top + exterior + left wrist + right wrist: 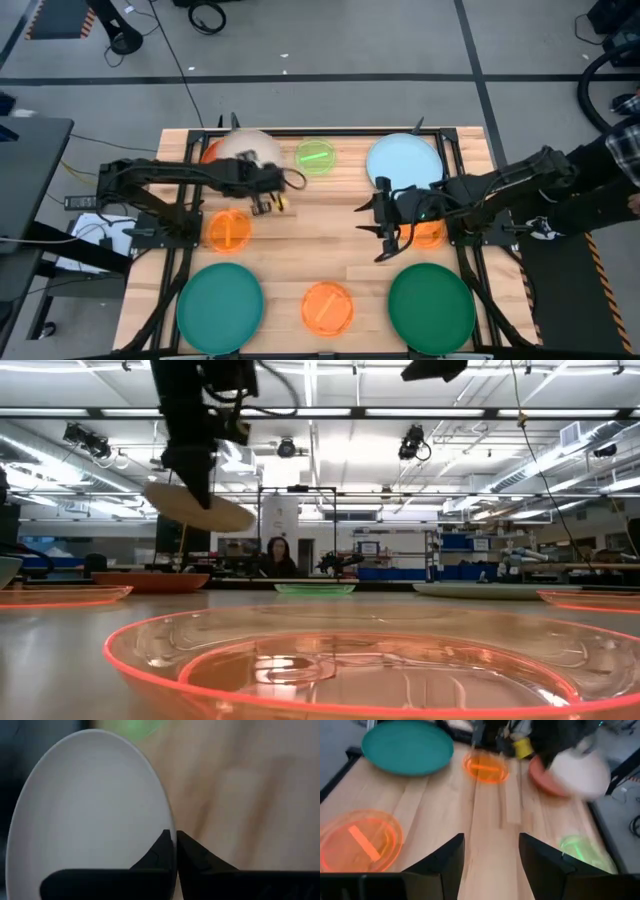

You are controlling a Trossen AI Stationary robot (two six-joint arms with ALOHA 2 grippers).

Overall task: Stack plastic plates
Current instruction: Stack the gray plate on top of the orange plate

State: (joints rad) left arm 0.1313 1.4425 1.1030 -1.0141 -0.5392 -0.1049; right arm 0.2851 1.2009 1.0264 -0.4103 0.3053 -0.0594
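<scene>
My left gripper (262, 180) is shut on a beige plate (243, 150), held in the air over a red-orange plate (209, 153) that lies flat near the table's far left corner. In the low view the beige plate (200, 508) hangs tilted above the red-orange one (150, 581). My right gripper (385, 228) hovers open over bare wood at mid-table, touching nothing. Lying flat on the table are a neon-green plate (316, 157), a light-blue plate (403, 160), two dark green plates (220, 305) (430, 305) and three small orange plates (228, 230) (328, 305) (432, 235). My left gripper pinches the beige plate's rim (170, 827) between its two fingers (155, 857), one on each face. In the low view the fingers (193, 472) come down at it from above. The plate is lifted clear and tilted, and touches neither the table nor the red-orange plate.
The right arm reaches over one small orange plate. Bare wood lies at mid-table between the two grippers (325, 225). A black frame runs along the table's edges (470, 260). A person sits far behind the table (277, 555).
</scene>
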